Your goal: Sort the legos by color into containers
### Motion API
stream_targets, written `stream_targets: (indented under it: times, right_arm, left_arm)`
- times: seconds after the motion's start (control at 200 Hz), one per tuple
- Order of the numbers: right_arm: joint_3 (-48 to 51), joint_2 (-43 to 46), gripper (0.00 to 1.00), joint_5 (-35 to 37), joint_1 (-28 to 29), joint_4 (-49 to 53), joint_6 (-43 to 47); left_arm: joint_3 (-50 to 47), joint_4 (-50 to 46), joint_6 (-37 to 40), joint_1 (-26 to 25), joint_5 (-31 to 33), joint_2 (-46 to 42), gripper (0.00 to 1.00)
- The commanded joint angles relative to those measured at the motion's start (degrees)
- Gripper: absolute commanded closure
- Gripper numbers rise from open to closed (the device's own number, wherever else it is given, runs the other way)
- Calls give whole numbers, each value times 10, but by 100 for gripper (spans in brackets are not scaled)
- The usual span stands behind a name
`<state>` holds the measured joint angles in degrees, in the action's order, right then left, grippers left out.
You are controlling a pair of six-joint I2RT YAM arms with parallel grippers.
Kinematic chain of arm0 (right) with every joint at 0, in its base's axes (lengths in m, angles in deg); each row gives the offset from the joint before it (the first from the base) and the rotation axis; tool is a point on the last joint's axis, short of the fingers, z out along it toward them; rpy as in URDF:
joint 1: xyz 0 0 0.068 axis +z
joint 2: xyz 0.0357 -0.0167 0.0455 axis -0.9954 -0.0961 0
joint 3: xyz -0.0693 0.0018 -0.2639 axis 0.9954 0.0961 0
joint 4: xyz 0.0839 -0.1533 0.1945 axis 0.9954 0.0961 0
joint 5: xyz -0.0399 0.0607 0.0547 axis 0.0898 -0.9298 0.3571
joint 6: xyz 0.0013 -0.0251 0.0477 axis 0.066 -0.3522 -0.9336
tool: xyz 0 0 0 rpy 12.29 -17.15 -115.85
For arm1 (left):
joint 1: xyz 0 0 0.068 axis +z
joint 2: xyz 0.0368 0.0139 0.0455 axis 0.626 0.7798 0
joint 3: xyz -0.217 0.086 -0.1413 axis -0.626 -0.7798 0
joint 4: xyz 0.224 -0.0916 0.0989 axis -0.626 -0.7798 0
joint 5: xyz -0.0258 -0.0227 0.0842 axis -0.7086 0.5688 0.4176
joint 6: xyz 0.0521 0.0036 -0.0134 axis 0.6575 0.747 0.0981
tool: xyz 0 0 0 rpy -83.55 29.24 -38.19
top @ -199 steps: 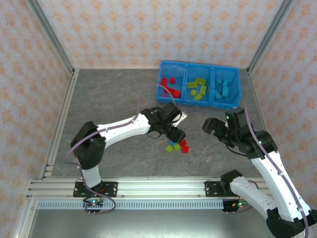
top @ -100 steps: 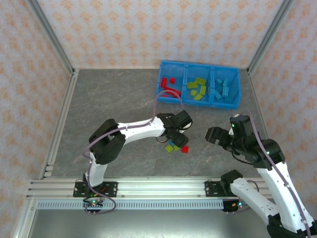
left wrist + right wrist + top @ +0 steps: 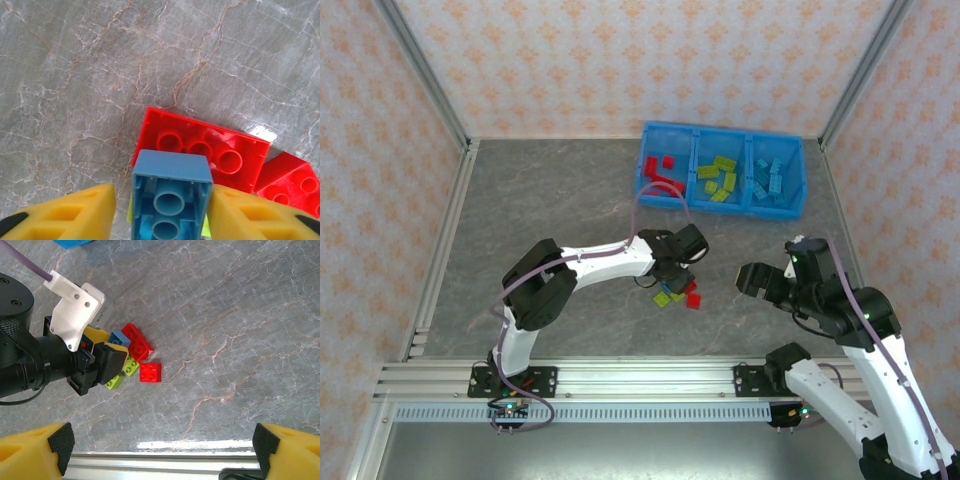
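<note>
A small pile of legos [image 3: 678, 295] lies mid-table. My left gripper [image 3: 162, 200] is down on the pile, open, its yellow fingers either side of a light blue brick [image 3: 170, 195] that shows its hollow underside. The right finger touches the brick and a gap remains on the left. A long red brick [image 3: 200, 150] and a small red one [image 3: 287, 177] lie just beyond. The right wrist view shows two yellow-green bricks [image 3: 129, 366] beside that gripper [image 3: 102, 352]. My right gripper [image 3: 760, 280] hovers open to the right, holding nothing. The blue bin [image 3: 720, 129] holds sorted red, yellow-green and blue bricks.
The bin stands at the back right near the wall, with a lavender cable [image 3: 655, 190] looping beside its left end. An aluminium rail [image 3: 620, 378] runs along the near edge. Bare grey table [image 3: 540, 200] lies left of the pile.
My left gripper came down onto the pile, ending around the blue brick. My right arm drew back toward the near edge.
</note>
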<state>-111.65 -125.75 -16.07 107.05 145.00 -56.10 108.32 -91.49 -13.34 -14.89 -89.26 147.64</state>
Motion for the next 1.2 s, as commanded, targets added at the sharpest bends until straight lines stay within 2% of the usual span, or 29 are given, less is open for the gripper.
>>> stream_targets:
  times: [0.0, 0.12, 0.225, 0.345, 0.45, 0.581, 0.681, 0.786, 0.851, 1.006, 1.096, 1.196]
  right_arm:
    - [8, 7, 6, 0, 4, 15, 7]
    - [8, 8, 6, -2, 4, 15, 5]
    - [7, 10, 6, -4, 4, 14, 2]
    - [2, 11, 6, -3, 4, 12, -4]
    - [-6, 10, 6, -4, 4, 5, -17]
    - [-20, 12, 7, 4, 4, -18, -43]
    - [-32, 13, 7, 56, 4, -37, -85]
    - [-34, 16, 8, 166, 4, -51, -185]
    - [-19, 18, 8, 197, 4, -81, -230]
    - [-7, 5, 8, 187, 4, -119, -278]
    - [-14, -2, 8, 178, 4, -105, -272]
    - [-17, 4, 8, 182, 4, -75, -272]
  left_arm:
    - [-4, -15, 2, -3, -12, 3, 52]
    - [0, -21, 2, -3, -28, 12, 52]
    - [-3, -20, -2, -3, -25, 10, 61]
    - [11, -16, -11, -2, -13, -12, 62]
    - [59, -33, -13, -3, 2, -39, 68]
    - [142, -37, -29, -6, 4, -54, 70]
    - [214, -22, -41, -8, -3, -36, 70]
    - [296, 16, -54, -8, 3, 12, 70]
    - [364, 30, -56, -8, 10, 59, 70]
    - [556, 41, -65, -5, 26, 202, 70]
    - [669, 65, -105, 3, 31, 287, 70]
    - [736, 116, -146, 13, 46, 354, 71]
